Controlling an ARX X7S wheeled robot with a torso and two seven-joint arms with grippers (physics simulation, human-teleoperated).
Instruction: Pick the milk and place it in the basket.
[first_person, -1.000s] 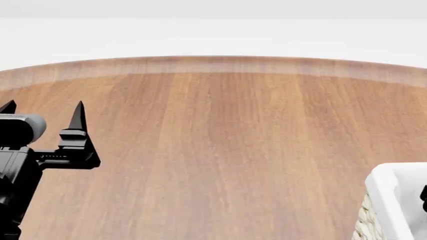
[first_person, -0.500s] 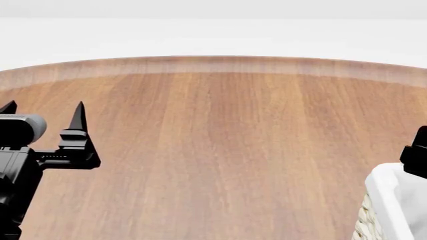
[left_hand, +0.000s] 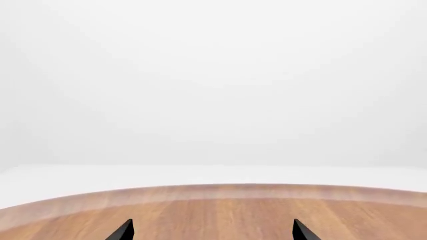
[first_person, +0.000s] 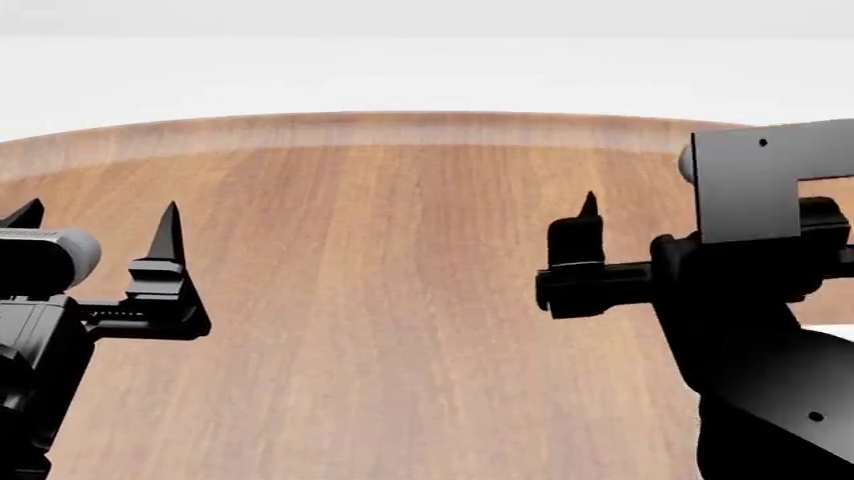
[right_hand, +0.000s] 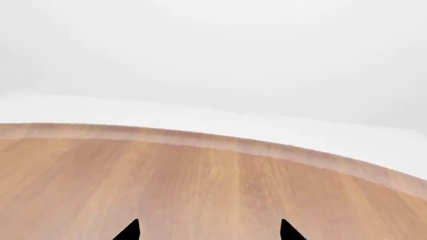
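A round wooden table (first_person: 400, 300) with a pale rim fills most of the head view, and beyond its far edge lies a white floor under a plain white-grey wall. Over the table's left side the left gripper (first_person: 96, 225) points toward the far edge with its two black fingertips spread apart. Over the right side the right gripper (first_person: 667, 220) shows only one fingertip; a black bracket hides the other, yet the right wrist view shows both tips apart. Neither holds anything. The milk appears in no view, and part of the white basket shows at the head view's right edge; the right arm covers the table's near right corner.
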